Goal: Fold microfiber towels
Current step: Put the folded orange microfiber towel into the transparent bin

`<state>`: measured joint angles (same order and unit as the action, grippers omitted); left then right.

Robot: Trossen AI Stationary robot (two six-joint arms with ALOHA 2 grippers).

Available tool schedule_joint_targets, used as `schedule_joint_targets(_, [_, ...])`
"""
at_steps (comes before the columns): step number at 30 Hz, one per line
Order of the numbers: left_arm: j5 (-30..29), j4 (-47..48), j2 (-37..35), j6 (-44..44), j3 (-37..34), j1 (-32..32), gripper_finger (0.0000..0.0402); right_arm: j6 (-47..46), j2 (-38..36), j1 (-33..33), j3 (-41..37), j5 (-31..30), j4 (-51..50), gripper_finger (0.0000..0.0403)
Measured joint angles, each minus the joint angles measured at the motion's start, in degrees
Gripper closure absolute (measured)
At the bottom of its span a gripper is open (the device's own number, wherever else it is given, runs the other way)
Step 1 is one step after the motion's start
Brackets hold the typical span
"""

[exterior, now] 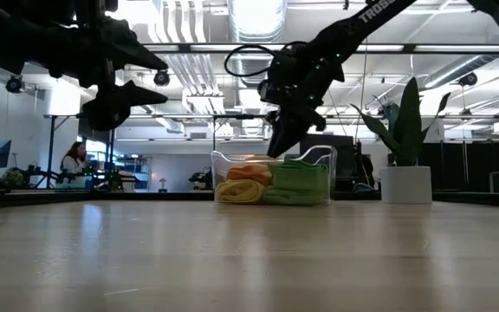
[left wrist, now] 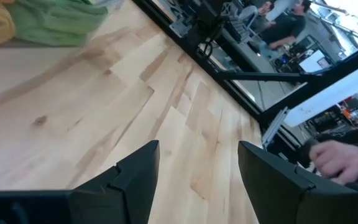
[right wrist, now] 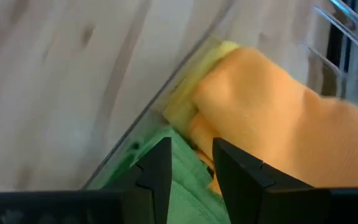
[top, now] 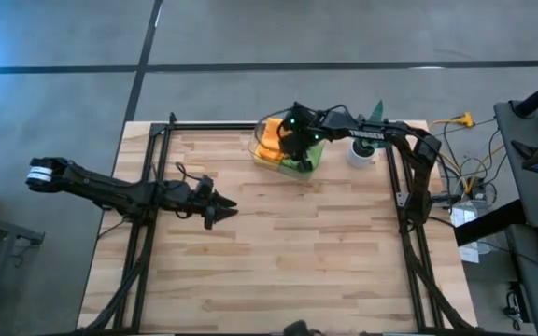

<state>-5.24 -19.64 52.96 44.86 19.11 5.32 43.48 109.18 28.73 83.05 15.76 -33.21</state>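
Note:
A clear plastic bin [top: 260,157] stands at the table's far edge, right of the middle. It holds an orange towel [right wrist: 272,112], a yellow towel [exterior: 236,192] and green towels [exterior: 300,184], bunched side by side. My right gripper [right wrist: 191,168] hangs over the bin's top [exterior: 277,147], fingers pointing down and a little apart, above where the orange and green towels meet. I cannot tell whether it touches them. My left gripper [top: 224,209] is open and empty above the bare table, left of the middle, and also shows in the left wrist view [left wrist: 197,168].
A spiky plant in a white pot [exterior: 405,184] stands just right of the bin. Dark frame rails [top: 148,187] run along the table's left, right and far sides. People show in the room beyond, with one hand [left wrist: 337,158] near the table's edge. Bare wood lies toward the table's near edge.

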Motion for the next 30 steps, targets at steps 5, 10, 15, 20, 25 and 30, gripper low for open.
schedule_joint_targets(5, [1.3, -3.7, 2.3, 0.3, 0.0, 0.0, 0.0199, 10.8, -0.1, -0.8, 0.0, -6.2, -0.5, 0.0291])
schedule_joint_targets(10, [1.5, -7.1, 4.7, 0.3, 0.0, 0.0, 0.0199, 5.0, -0.1, -0.5, 0.0, -7.0, 1.3, 0.0291])
schedule_joint_targets(15, [1.5, -9.0, 7.2, 0.3, 0.0, 0.0, 0.0199, -5.4, -0.1, -0.8, 0.0, -6.1, 8.1, 0.0291])
schedule_joint_targets(20, [1.6, -13.4, 10.2, 0.3, 0.0, 0.0, 0.0199, -12.0, 1.5, -0.4, 0.0, -8.8, 14.3, 0.0291])
schedule_joint_targets(25, [1.7, -16.3, 12.1, 0.4, 0.0, -0.5, 0.0199, -16.1, 3.7, 1.8, 0.0, -15.7, 15.5, 0.0291])
schedule_joint_targets(30, [1.8, -17.2, 13.7, 0.3, 1.0, -1.5, 0.0199, -17.8, 5.4, 3.8, 0.0, -15.8, 15.7, 0.0291])
